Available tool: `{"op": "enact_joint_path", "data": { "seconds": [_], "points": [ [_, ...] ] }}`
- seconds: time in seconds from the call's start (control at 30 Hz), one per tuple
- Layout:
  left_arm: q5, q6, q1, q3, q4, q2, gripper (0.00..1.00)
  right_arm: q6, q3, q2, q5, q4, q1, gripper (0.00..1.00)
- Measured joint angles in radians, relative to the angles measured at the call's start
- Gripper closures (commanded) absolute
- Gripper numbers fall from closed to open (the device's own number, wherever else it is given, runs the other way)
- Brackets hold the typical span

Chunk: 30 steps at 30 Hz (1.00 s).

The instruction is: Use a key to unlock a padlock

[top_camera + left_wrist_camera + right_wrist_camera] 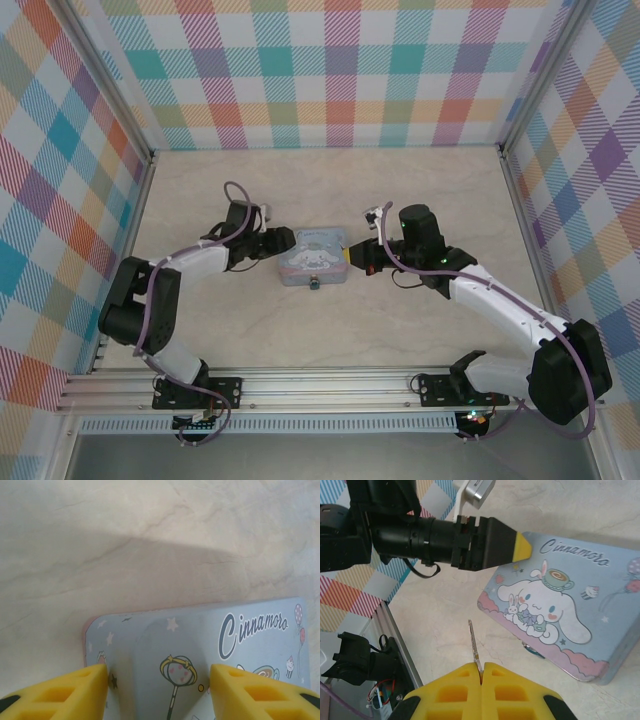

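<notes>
A pale-blue cartoon tin point(313, 255) lies mid-table. The tiny blue padlock point(314, 285) hangs at its near edge, and it also appears as a small blue and metal piece point(534, 651) under the tin's pink rim. My right gripper point(481, 667) is shut on the key point(474, 647), a thin metal sliver pointing away from the fingers, right of the padlock and apart from it. In the top view this gripper point(358, 262) sits just right of the tin. My left gripper point(159, 682) holds its yellow fingers point(85, 690) apart over the tin's lid point(200, 645) near its left end, with nothing gripped.
Plaid walls close in the back and both sides of the pale marble table point(330, 190). A metal rail point(330, 385) runs along the near edge, by the arm bases. The left gripper's black body with its yellow tip point(519, 547) hangs over the tin's far corner.
</notes>
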Motion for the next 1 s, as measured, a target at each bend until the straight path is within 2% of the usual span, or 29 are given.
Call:
{"op": "enact_joint_path", "data": {
  "seconds": [0.13, 0.3, 0.57, 0.73, 0.87, 1.0],
  "points": [
    [0.027, 0.058, -0.022, 0.088, -0.033, 0.069, 0.46, 0.0, -0.003, 0.0, 0.0, -0.006, 0.0, 1.0],
    [0.058, 0.104, -0.034, 0.19, -0.065, 0.152, 0.4, 0.001, -0.008, 0.0, 0.001, -0.015, 0.0, 1.0],
    [0.022, 0.161, -0.037, 0.306, -0.146, 0.185, 0.16, 0.001, -0.008, 0.0, 0.013, -0.033, 0.0, 0.99],
    [-0.045, 0.181, -0.036, 0.237, -0.156, 0.047, 0.12, 0.001, -0.009, 0.0, 0.016, -0.032, 0.0, 0.99],
    [-0.071, 0.177, -0.046, 0.067, -0.109, -0.169, 0.1, 0.002, -0.02, 0.0, 0.016, -0.022, 0.0, 0.99],
    [-0.084, 0.166, -0.119, -0.12, -0.057, -0.367, 0.09, 0.004, -0.031, 0.0, 0.015, -0.006, 0.0, 0.99]
  ]
}}
